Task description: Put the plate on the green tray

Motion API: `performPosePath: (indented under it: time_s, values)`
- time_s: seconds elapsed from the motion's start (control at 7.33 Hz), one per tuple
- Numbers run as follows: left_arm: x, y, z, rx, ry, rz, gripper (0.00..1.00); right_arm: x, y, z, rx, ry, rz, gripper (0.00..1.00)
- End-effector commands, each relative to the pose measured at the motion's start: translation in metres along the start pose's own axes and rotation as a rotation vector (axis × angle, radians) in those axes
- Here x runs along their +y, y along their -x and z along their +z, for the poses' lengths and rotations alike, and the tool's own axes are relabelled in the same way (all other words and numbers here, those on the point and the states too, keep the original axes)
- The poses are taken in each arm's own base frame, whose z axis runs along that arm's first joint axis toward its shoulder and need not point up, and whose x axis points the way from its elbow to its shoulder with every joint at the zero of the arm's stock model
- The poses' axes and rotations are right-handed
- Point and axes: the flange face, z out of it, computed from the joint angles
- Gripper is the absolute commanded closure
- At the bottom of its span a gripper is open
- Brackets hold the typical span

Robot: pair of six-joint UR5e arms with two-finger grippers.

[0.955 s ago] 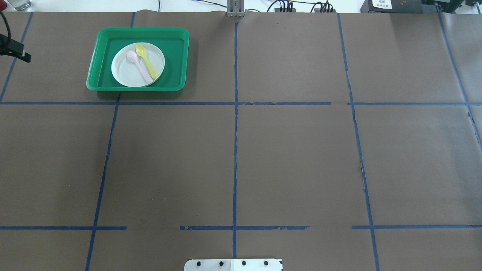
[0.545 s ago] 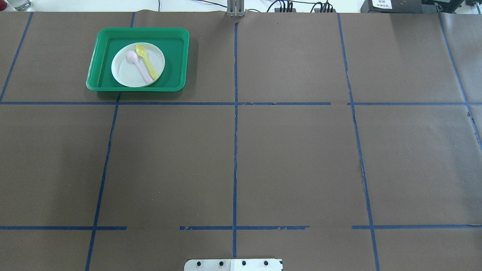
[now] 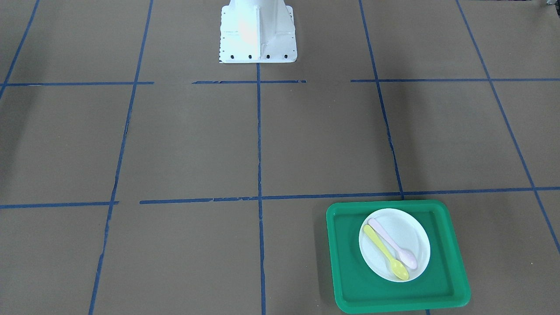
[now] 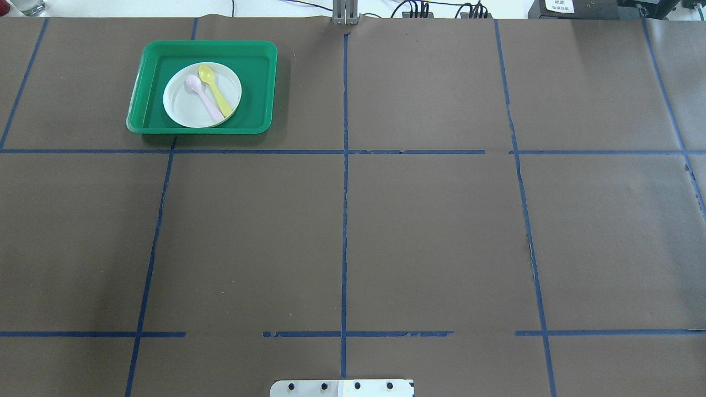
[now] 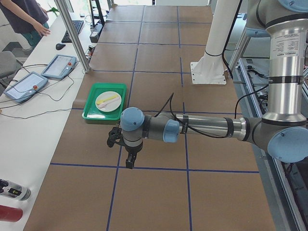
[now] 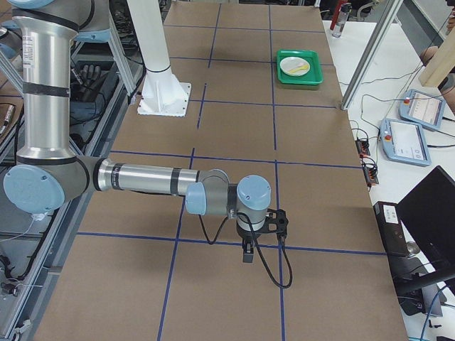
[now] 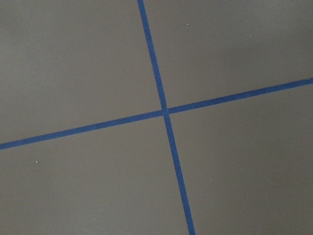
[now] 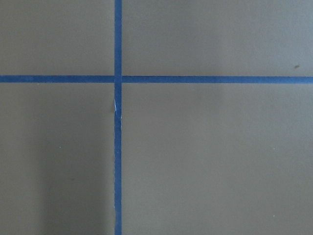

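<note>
Overhead exterior view: round white plastic plate lying flat inside large rectangular bright green plastic tray, pink plastic spoon and yellow plastic spoon across it. Side views only for left gripper and right gripper, low over blue-taped brown table, apart from tray; cannot tell whether spread or pressed together.

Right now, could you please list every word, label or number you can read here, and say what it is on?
No text can be read.
White label on the black box: blurred.
Small print on the left arm: too small to read.
Small print on the right arm: too small to read.
Tray and plate: no text seen.
</note>
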Motion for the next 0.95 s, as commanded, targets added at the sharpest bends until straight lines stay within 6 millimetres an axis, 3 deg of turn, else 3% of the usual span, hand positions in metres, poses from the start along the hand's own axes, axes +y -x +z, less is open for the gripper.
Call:
performPosePath:
  time_s: [0.0, 0.82]
  values:
    - [0.0141, 0.0208, 0.0205, 0.024, 0.036, -0.051, 0.00, 0.0000, 0.0002, -0.0003, 0.000, 0.000, 0.000, 0.00]
    - [0.0096, 0.0149, 0.0154, 0.066, 0.023, -0.156, 0.00, 0.0000, 0.0002, -0.0003, 0.000, 0.000, 0.000, 0.00]
